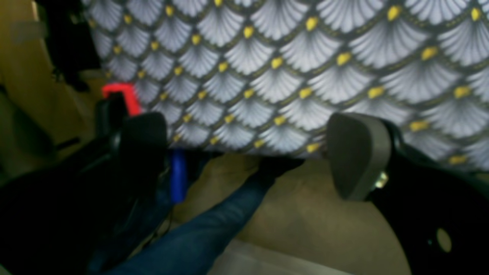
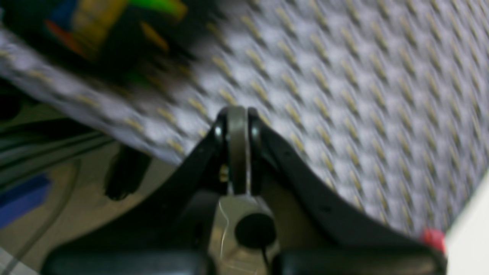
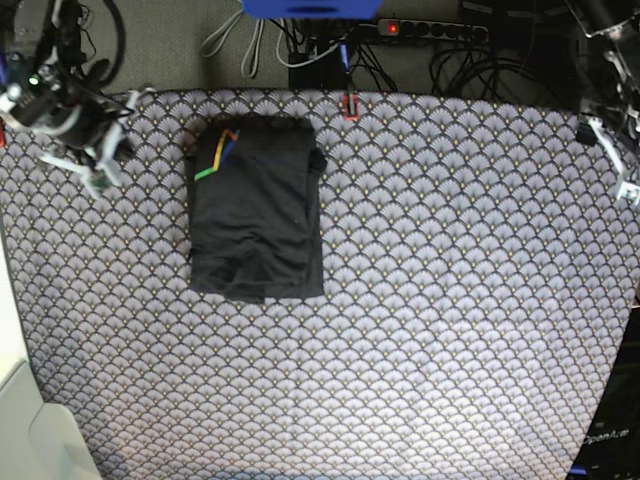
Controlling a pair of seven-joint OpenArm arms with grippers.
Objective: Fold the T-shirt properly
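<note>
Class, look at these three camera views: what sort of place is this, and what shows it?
Probably a robotics lab: a patterned tablecloth under two robot arms, a folded T-shirt, and a power strip with cables behind.

matt soft cloth T-shirt (image 3: 257, 208); printed cloth tablecloth (image 3: 440, 280)

Lab, power strip (image 3: 430, 30), tangled cables (image 3: 300, 45)

a table under a scallop-print tablecloth (image 3: 440, 300) is carrying one thing: the dark t-shirt (image 3: 258, 208) is lying folded into a rectangle near its far left part, striped mark showing
</note>
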